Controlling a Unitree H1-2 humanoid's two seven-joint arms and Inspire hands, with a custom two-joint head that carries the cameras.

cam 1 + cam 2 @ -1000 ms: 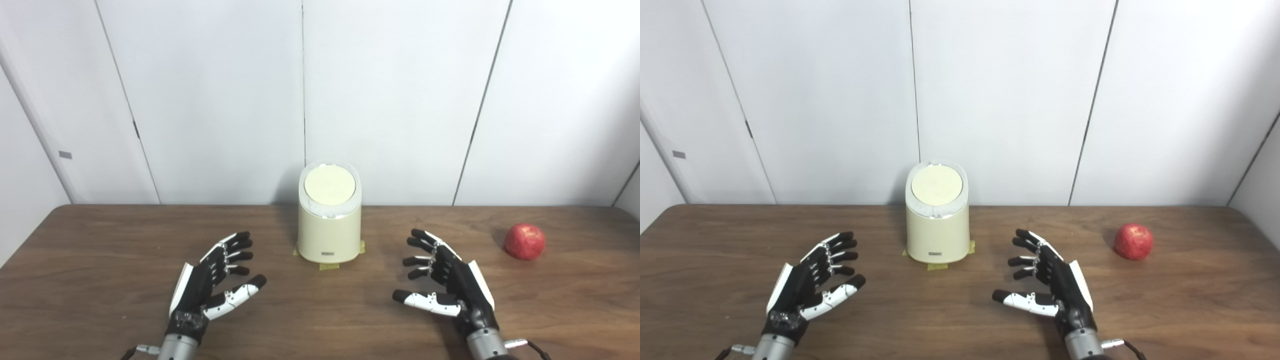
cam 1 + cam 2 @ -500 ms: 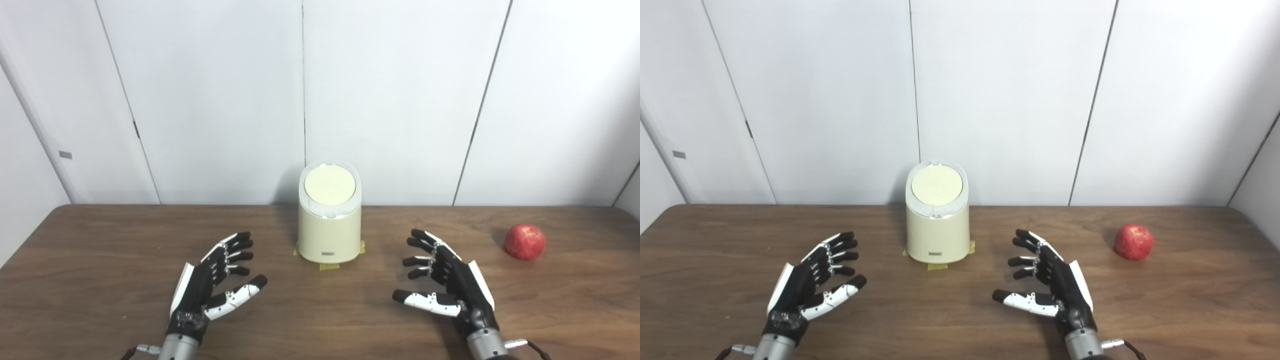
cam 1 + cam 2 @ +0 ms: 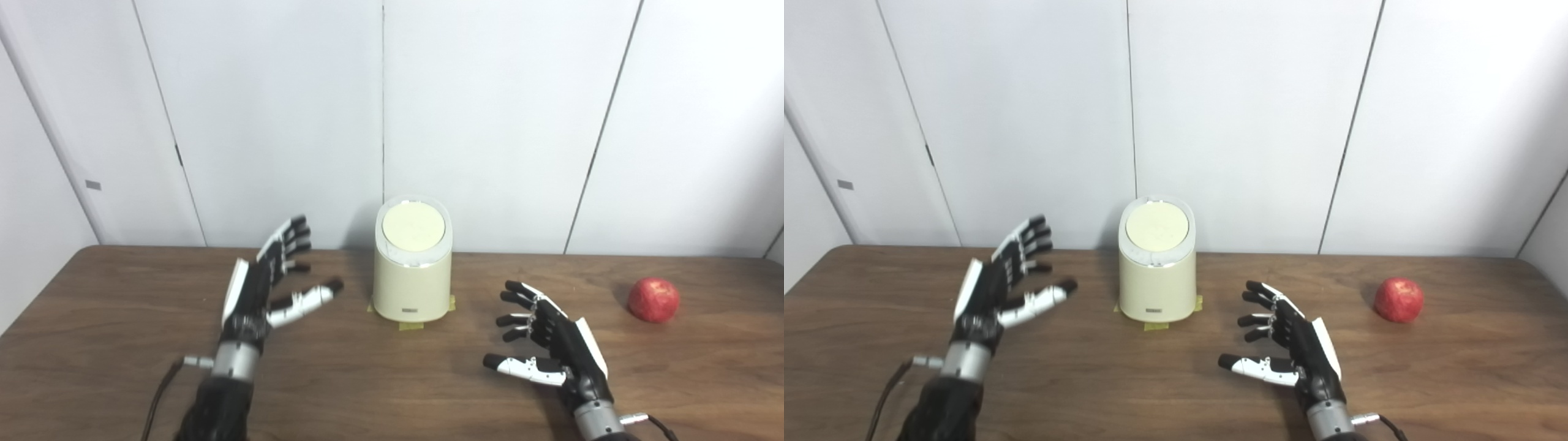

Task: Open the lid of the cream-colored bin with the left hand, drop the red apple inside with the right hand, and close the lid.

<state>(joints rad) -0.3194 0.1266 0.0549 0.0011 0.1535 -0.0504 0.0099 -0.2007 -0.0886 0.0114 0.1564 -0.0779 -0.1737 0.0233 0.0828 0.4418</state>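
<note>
Left eye view showed the cream bin point(image 3: 412, 278) standing at the back of the wooden table point(image 3: 122, 361), close to the white wall panels point(image 3: 490, 122), with its round lid point(image 3: 413, 226) down flat. Yellow tape tabs point(image 3: 409, 325) poked out from under its base, probably to mark or fix its spot so that lifting the lid would not shove it about.

To the bin's left, the left hand point(image 3: 264, 288) was raised off the table, open, fingers point(image 3: 293, 236) spread and tilted up toward the wall, thumb reaching toward the bin's side but clear of it. That pose suited a reach for the lid, which looked untouched. Nearer the front edge, the right hand point(image 3: 554, 343) lay low over the table, also open and empty, fingers apart and curled a little, thumb out to the side; it seemed to be waiting its turn.

Well apart from both hands, the red apple point(image 3: 653, 299) sat far to the right, on bare wood.

The bin looked like smooth matt plastic, a rounded cylinder with a paler ring around the lid. Round and slightly speckled, the apple could roll if nudged. Both hands were black with white plates.
</note>
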